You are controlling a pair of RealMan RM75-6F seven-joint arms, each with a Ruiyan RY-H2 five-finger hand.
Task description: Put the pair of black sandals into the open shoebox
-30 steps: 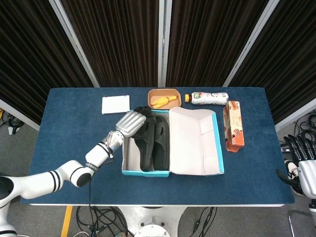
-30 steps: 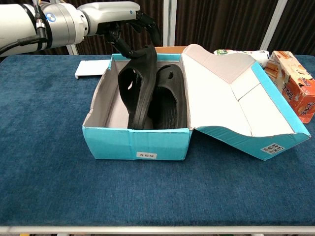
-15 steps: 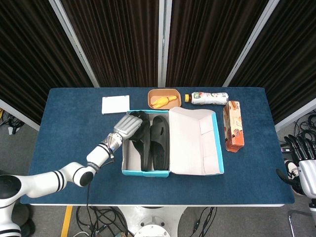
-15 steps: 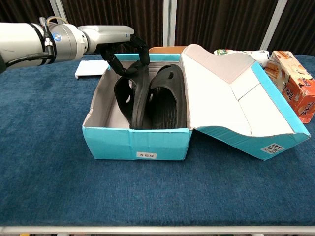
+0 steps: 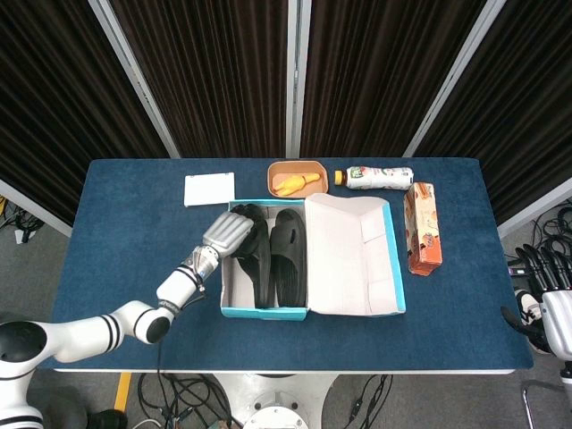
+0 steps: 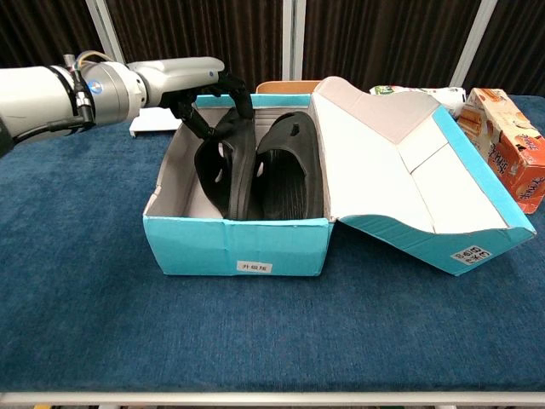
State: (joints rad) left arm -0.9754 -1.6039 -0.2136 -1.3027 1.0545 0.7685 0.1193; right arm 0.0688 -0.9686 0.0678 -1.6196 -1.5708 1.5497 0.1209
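Both black sandals (image 6: 260, 166) are inside the shoebox (image 6: 238, 247), long axes running six to twelve o'clock. The left hand (image 6: 200, 81) has its fingers clamped on the left sandal (image 6: 223, 166), tilted on edge, at its twelve o'clock end. The right hand (image 5: 550, 299) idles well apart at four o'clock, its finger state unclear. The box's front label is unreadable.

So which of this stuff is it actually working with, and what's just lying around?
In use:
left hand
two black sandals
shoebox

Lying about:
white card
bowl
bottle
orange carton
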